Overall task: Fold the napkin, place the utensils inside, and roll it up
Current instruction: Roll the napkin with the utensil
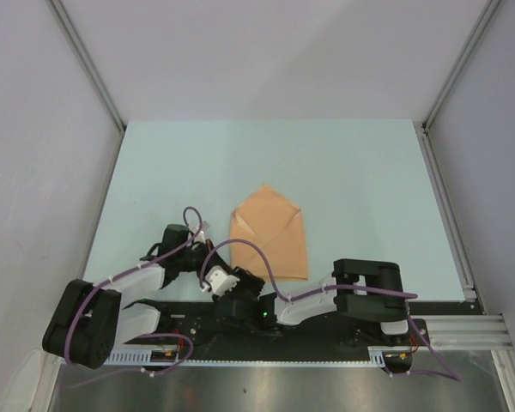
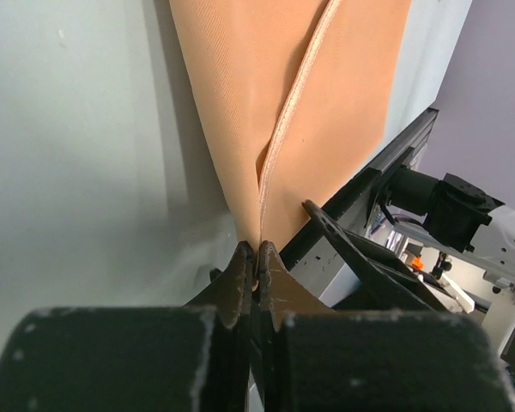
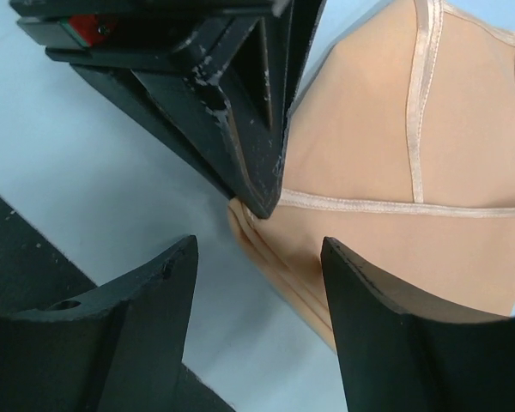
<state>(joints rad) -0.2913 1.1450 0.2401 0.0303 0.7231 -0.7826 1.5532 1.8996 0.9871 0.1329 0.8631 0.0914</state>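
1. Overhead, top cam:
   - The napkin (image 1: 269, 233) is lying folded on the pale green table (image 1: 369, 189), about mid-width and towards the near edge. Its flaps are meeting like an envelope.
   - L gripper (image 1: 216, 254) is reaching in from the left to the cloth's near-left corner.
   - R gripper (image 1: 230, 273) is sitting just beside it, on the near side.
   - Jaw state isn't readable from this angle; both are too small and dark.
2. L wrist cam:
   - L gripper (image 2: 256, 262) is pinching the napkin (image 2: 326, 103), with both jaws pressed together and only a thin edge of cloth btwn them.
   - The cloth is stretching away from the tips, w/ a hemmed flap edge running up the middle.
   - The table (image 2: 69, 172) is showing on the left and the black rail (image 2: 395, 154) on the right.
   - One dark finger (image 2: 348, 253) of the R gripper is poking in just beside the pinched corner.
3. R wrist cam:
   - R gripper (image 3: 257, 249) is hanging wide open w/ the napkin's folded edge loose btwn its jaws. It is hovering over the napkin's (image 3: 412, 257) near corner.
   - L gripper (image 3: 270, 202) is coming in from the upper left, tip closed on that corner.
   - Layered cloth edges are showing just below the L gripper's tip.
   - Cloth is filling the right side of the view and the table (image 3: 69, 172) the left.
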